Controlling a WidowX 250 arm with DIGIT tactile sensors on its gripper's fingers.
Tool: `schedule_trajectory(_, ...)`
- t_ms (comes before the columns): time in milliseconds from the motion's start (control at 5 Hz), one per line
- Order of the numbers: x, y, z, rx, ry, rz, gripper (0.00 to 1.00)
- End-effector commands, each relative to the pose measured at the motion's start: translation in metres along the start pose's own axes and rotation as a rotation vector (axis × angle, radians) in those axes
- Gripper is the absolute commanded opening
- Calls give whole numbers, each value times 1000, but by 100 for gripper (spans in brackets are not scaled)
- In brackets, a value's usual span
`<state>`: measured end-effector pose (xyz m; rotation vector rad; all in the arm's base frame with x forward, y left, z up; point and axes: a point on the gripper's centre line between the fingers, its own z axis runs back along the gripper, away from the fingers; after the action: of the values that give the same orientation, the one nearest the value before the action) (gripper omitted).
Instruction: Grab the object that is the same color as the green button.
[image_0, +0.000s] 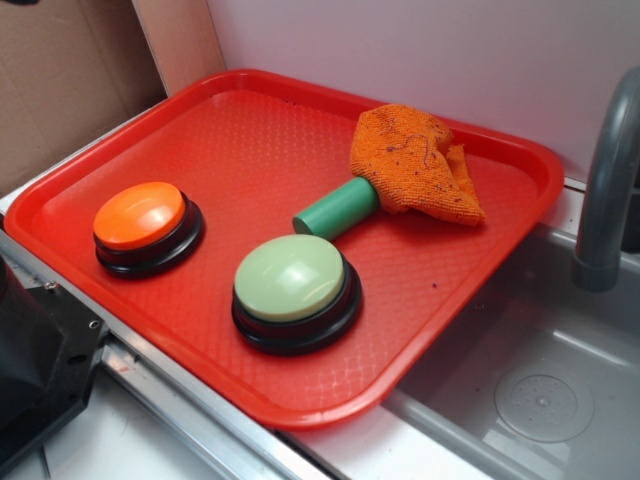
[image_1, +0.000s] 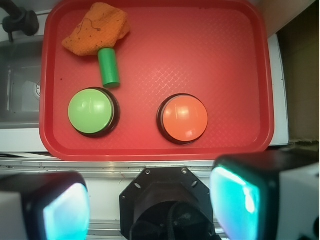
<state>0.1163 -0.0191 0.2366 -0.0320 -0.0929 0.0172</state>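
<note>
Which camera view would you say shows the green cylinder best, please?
The wrist view: the green cylinder lies nearly whole below the orange cloth. In the exterior view the cylinder shows its near end face, its far end tucked under the cloth.

Small solid green cylinder lying on its side at frame centre in the exterior view, pale green dome button on black base just below it, apart
</note>
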Motion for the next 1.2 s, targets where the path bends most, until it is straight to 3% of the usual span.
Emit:
schedule_trajectory(0,0,0,0,0,0,0,100)
schedule_trajectory(200,4,-2,-3,-7,-2,12,100)
schedule_trajectory(400,16,-3,-7,-28,-55,5,100)
schedule_trajectory(600,33,-7,-17,-31,-69,17,100)
schedule_trajectory(1000,71,-18,-52,-39,-52,141,100)
